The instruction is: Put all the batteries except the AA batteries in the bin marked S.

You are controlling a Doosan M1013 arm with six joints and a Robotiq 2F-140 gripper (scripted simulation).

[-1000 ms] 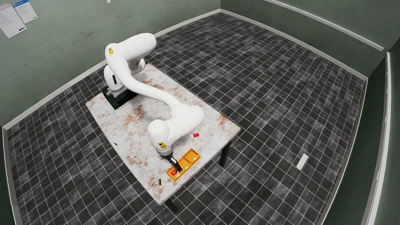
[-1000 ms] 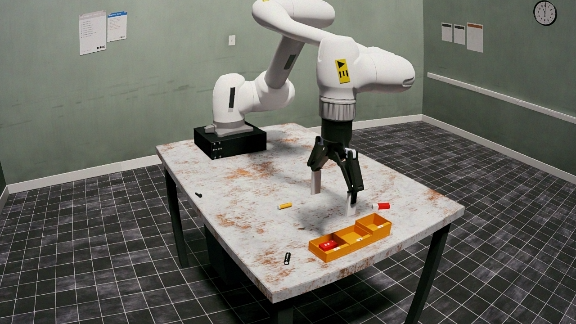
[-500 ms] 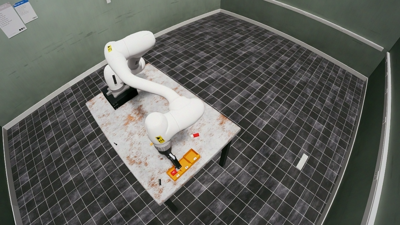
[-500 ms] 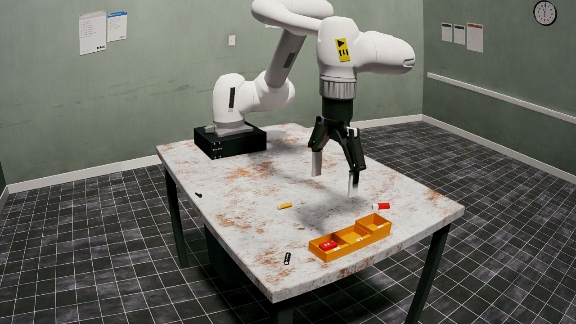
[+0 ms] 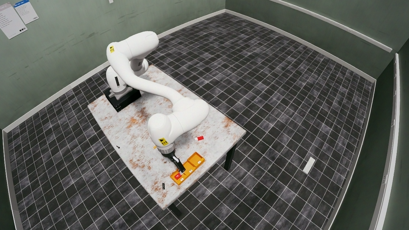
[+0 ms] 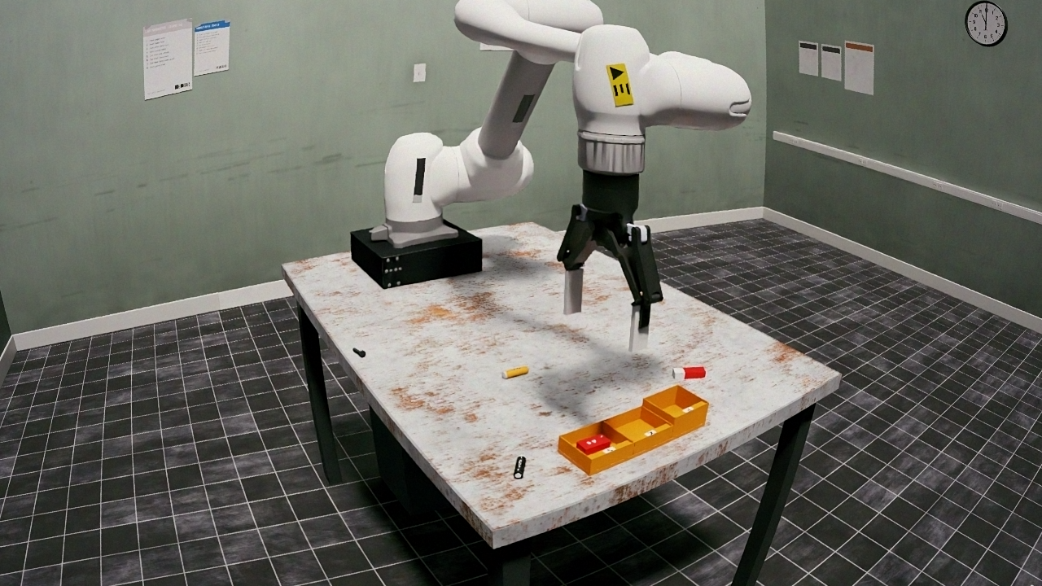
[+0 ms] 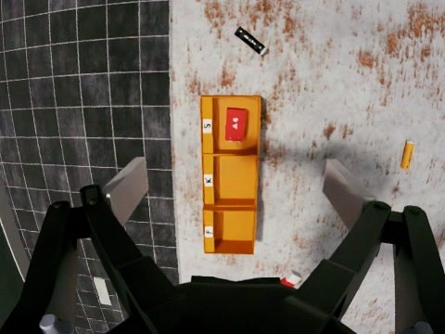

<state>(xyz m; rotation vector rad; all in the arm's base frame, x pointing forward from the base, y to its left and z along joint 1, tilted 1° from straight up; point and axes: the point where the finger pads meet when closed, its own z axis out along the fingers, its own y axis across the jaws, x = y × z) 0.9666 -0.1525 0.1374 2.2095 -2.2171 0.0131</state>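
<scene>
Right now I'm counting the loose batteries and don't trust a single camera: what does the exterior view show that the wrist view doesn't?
Only the exterior view shows the small black item near the table's left edge and the whole red-and-white battery; the wrist view catches just a sliver of it.
Only the wrist view shows the bin labels legibly: the red block battery lies in the S compartment.
Both show the orange bin, the yellow battery, the black cylindrical battery and the open, empty gripper.
</scene>
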